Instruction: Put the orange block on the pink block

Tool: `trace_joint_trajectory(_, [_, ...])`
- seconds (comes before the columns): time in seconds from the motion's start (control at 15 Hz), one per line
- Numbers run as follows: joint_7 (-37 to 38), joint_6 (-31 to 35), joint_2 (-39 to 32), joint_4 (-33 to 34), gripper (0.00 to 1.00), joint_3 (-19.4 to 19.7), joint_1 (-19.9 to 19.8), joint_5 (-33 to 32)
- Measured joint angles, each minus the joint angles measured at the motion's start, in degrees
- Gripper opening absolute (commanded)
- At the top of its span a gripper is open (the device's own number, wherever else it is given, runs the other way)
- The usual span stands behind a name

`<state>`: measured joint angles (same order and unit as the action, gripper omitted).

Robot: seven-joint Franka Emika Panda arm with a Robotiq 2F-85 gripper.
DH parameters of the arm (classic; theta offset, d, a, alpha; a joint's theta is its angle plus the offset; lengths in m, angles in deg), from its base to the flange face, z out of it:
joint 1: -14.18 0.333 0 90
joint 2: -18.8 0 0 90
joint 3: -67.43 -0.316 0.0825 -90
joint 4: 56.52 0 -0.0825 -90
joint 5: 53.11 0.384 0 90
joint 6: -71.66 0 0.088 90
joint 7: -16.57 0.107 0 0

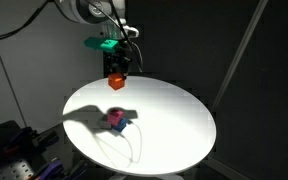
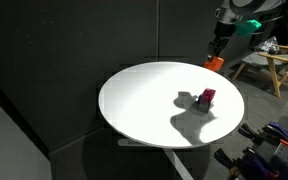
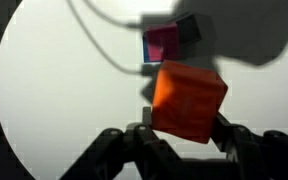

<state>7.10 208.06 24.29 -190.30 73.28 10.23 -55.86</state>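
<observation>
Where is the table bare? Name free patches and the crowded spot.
The white table is bare from the pink block across to the rim on the picture's right, and in a narrower band toward the near rim. Crowded: the pink block with the dark blue block right under it, and the gripper holding the orange block high above the table near them.

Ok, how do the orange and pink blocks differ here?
The orange block is gripped in the hand, off the table; the pink block rests on the dark blue block. The orange block looks tilted in the wrist view; the pink block sits flat. The pink block has a dark blue block under it; the orange block has none. Both are small cubes.
</observation>
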Motion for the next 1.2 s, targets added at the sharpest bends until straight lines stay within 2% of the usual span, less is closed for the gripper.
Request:
trace_joint_trajectory(0.47, [0.39,0.98,-6.04,3.74,0.32,-0.06,-0.12,-1.82])
trace_joint_trajectory(1.2, [1.43,3.49,-10.67,3.59,0.32,0.37,-0.61,-7.98])
